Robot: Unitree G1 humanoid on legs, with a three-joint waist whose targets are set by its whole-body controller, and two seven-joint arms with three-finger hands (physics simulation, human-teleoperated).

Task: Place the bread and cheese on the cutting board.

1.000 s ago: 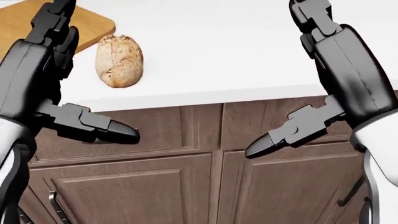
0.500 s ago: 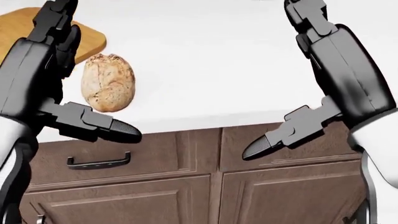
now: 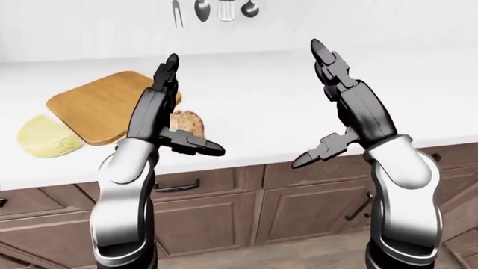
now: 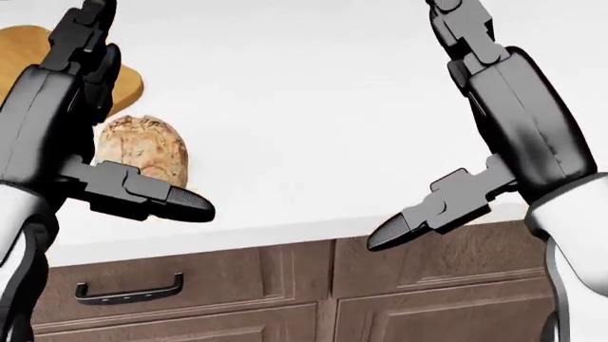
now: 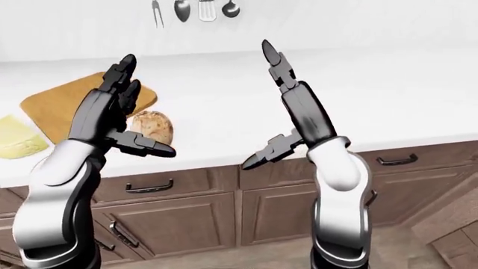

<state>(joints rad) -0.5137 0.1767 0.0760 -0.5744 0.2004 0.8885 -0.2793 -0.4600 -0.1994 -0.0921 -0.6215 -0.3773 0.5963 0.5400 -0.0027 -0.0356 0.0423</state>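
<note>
A round crusty bread loaf (image 5: 152, 126) lies on the white counter (image 3: 261, 106), just off the right corner of the wooden cutting board (image 3: 105, 103). A pale yellow cheese wedge (image 3: 45, 136) lies on the counter to the left of the board, touching its edge. My left hand (image 5: 149, 105) is open and empty, raised above the counter's near edge, and it partly hides the bread in the left-eye view. My right hand (image 3: 306, 105) is open and empty, raised to the right of the bread.
Metal utensils (image 3: 213, 8) hang on the wall above the counter. Brown cabinet drawers and doors with dark handles (image 3: 177, 185) run below the counter edge. The counter stretches on to the right.
The head view has shifted: the bread, the board and the counter edge have slid down and left in the picture. Both hands keep the same open pose.
</note>
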